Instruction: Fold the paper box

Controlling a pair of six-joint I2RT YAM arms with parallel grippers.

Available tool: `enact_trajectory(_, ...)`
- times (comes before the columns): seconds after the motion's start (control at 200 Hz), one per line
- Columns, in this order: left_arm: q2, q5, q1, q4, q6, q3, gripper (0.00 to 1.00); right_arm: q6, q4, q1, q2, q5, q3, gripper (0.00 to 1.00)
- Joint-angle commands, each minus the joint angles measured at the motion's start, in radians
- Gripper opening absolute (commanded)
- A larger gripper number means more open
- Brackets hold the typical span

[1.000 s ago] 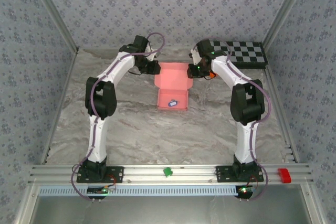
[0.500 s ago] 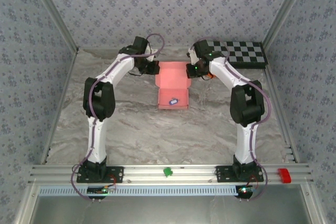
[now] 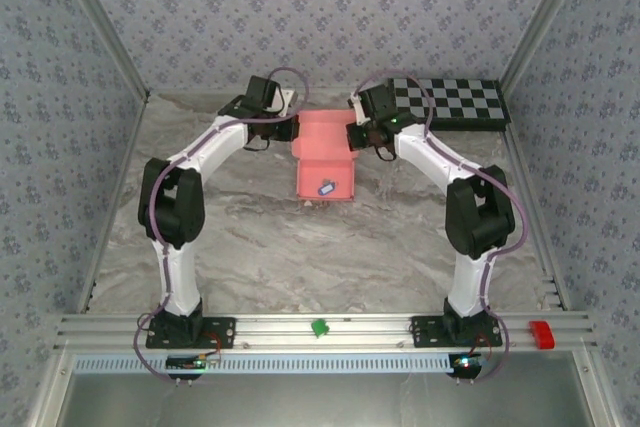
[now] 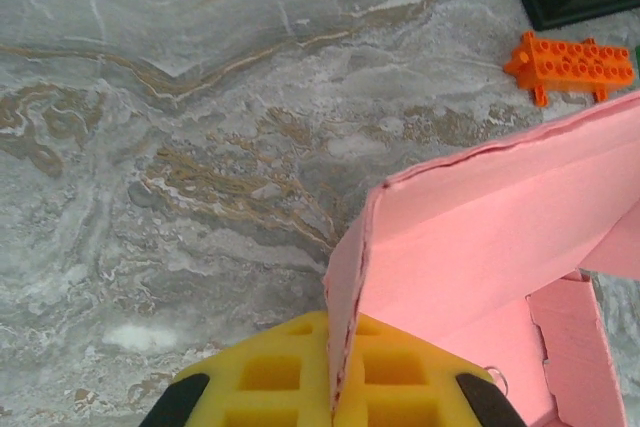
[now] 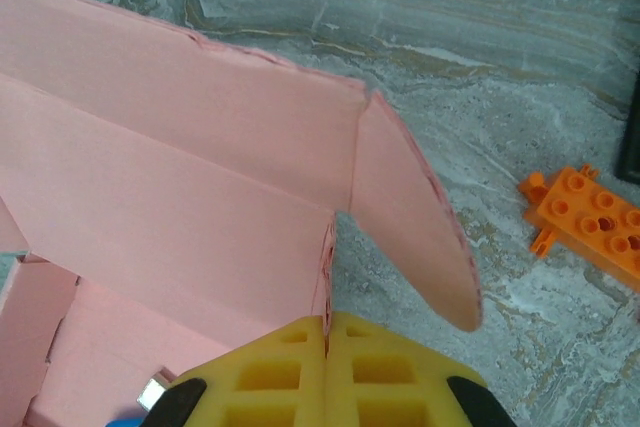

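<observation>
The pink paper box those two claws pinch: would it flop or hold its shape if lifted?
Probably light and bendy: the paper box is thin card, its edge slim between the pads of the left gripper. It likely holds shape at creases: the panel stands raised, pinched by the right gripper too. The loose rounded flap may wobble.

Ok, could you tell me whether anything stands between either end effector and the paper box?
Nothing visible does. The left end effector and the right end effector are each shut on a raised flap of the paper box. The orange toy brick lies apart, off to one side.
</observation>
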Motion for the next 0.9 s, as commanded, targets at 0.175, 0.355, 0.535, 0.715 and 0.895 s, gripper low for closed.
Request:
enact_trajectory(0.175, -0.053, -0.117, -0.03, 0.114, -0.05, -0.056, 0.0, 0.01, 0.24, 0.031, -0.057, 0.118, -0.117, 0.0)
enact_trajectory(0.355, -0.085, -0.196, -0.057, 0.184, -0.067, -0.118, 0.0, 0.016, 0.407, 0.054, -0.076, 0.186, -0.21, 0.0)
enact_trajectory(0.535, -0.122, -0.253, -0.078, 0.267, -0.089, -0.19, 0.0, 0.019, 0.514, 0.077, -0.093, 0.257, -0.281, 0.0)
enact_trajectory(0.715, -0.153, -0.291, -0.092, 0.338, -0.118, -0.255, 0.01, 0.029, 0.566, 0.098, -0.106, 0.321, -0.326, 0.0)
enact_trajectory(0.895, -0.168, -0.305, -0.094, 0.387, -0.148, -0.303, 0.04, 0.041, 0.635, 0.115, -0.116, 0.34, -0.382, 0.0)
